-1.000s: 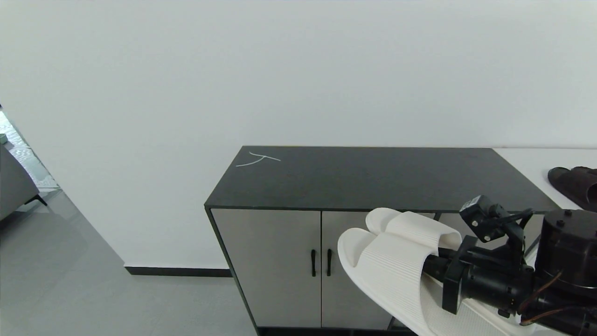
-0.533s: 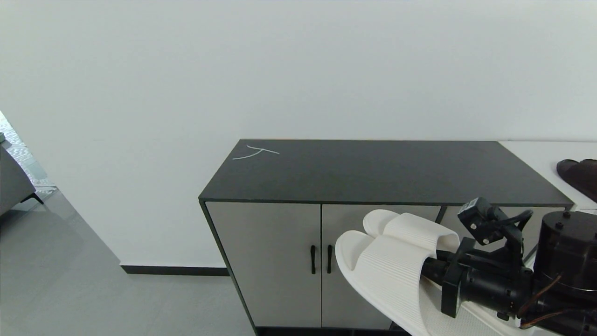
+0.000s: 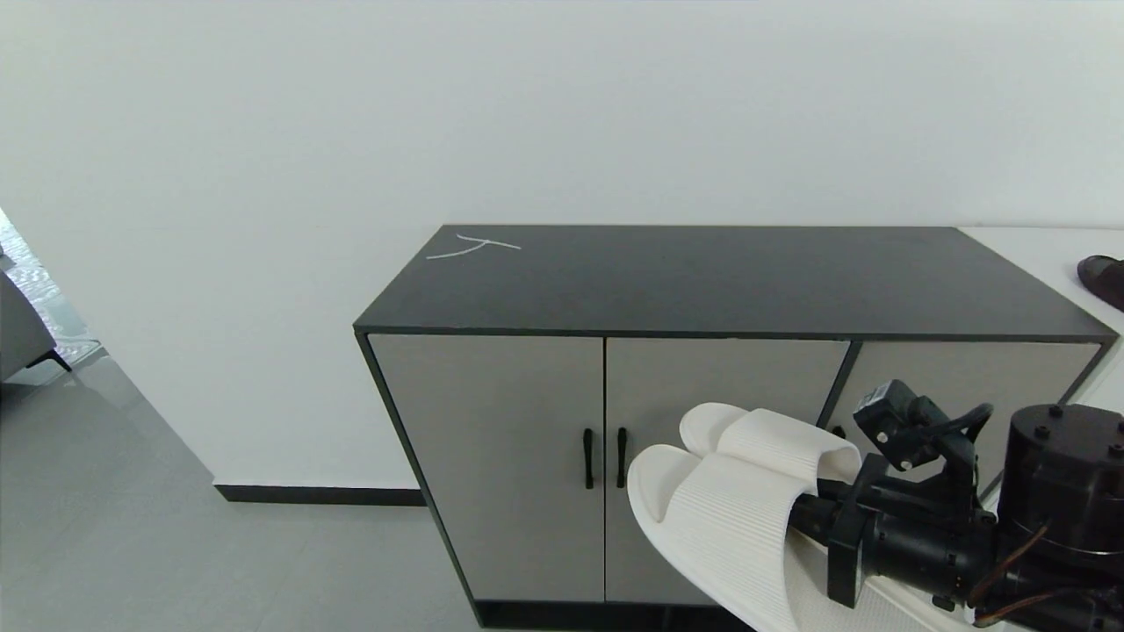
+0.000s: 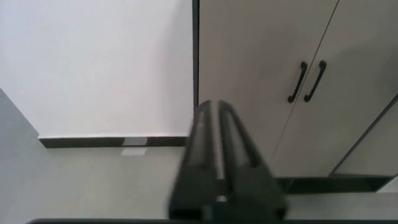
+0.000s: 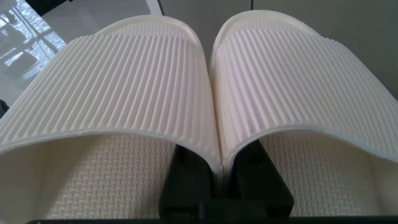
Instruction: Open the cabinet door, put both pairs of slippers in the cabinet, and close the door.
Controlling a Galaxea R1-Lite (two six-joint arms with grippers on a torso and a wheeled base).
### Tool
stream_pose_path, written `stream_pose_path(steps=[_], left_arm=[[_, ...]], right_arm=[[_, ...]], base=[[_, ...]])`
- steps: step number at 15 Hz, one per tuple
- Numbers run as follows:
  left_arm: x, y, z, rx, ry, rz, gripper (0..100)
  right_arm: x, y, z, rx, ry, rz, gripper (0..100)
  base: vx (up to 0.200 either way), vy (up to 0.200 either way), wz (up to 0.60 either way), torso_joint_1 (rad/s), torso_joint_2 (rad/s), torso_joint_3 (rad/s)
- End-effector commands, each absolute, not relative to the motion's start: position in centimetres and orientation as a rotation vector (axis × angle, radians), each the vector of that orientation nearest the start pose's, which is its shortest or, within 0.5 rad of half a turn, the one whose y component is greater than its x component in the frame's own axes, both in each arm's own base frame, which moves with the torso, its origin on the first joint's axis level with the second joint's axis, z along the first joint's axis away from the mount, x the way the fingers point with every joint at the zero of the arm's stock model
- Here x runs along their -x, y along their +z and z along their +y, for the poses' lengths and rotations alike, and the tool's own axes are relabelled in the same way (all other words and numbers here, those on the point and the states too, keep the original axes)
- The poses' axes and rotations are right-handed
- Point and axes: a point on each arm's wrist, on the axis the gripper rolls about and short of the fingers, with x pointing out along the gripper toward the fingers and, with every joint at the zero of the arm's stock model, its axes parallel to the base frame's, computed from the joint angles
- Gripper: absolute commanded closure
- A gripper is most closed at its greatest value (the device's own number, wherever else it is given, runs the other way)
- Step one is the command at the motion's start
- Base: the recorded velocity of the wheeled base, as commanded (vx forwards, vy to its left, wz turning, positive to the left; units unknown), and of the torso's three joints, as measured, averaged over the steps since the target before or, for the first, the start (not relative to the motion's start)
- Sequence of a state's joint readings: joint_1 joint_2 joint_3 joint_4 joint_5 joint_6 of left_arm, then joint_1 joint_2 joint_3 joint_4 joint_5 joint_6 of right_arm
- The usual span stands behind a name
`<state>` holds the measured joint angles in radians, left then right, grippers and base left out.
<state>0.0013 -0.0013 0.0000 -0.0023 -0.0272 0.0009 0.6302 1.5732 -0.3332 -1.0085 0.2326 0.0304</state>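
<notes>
The right gripper (image 5: pixel 217 177) has one black finger inside each of the white slippers (image 5: pixel 124 81) and pinches their touching inner walls together. The fingertips are hidden under the ribbed straps. In the head view the pair (image 3: pixel 746 509) hangs in the air, toes toward the cabinet (image 3: pixel 702 281), with the heels cut off by the frame edge. The left gripper (image 4: pixel 214 115) is blurred, but its fingers look pressed together and hold nothing. It hangs above the floor (image 4: pixel 93 180), near the cabinet's corner. Both doors (image 3: pixel 492 456) are closed, their two black handles (image 3: pixel 588 456) side by side. A third panel is partly hidden behind the arm. One dark slipper (image 3: pixel 1102 279) lies on a white surface (image 3: pixel 1036 246) beside the cabinet top, mostly cut off.
</notes>
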Motion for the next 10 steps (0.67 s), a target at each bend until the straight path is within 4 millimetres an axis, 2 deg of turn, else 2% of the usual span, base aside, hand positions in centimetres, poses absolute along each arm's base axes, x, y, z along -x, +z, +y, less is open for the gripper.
stream_pose_path(steps=[1,10], left_arm=[[2.28,7.56,-0.07,-0.002,-0.026,-0.002,0],[2.28,7.58,-0.07,-0.002,-0.026,-0.003,0]], right_arm=[[-18.18,13.40,13.95,0.020,0.857,0.255,100],[-17.94,13.16,14.04,0.027,0.866,0.265,100]], base=[[0.000,0.000,0.00,-0.237,0.53,0.300],[0.000,0.000,0.00,-0.217,0.51,0.285]])
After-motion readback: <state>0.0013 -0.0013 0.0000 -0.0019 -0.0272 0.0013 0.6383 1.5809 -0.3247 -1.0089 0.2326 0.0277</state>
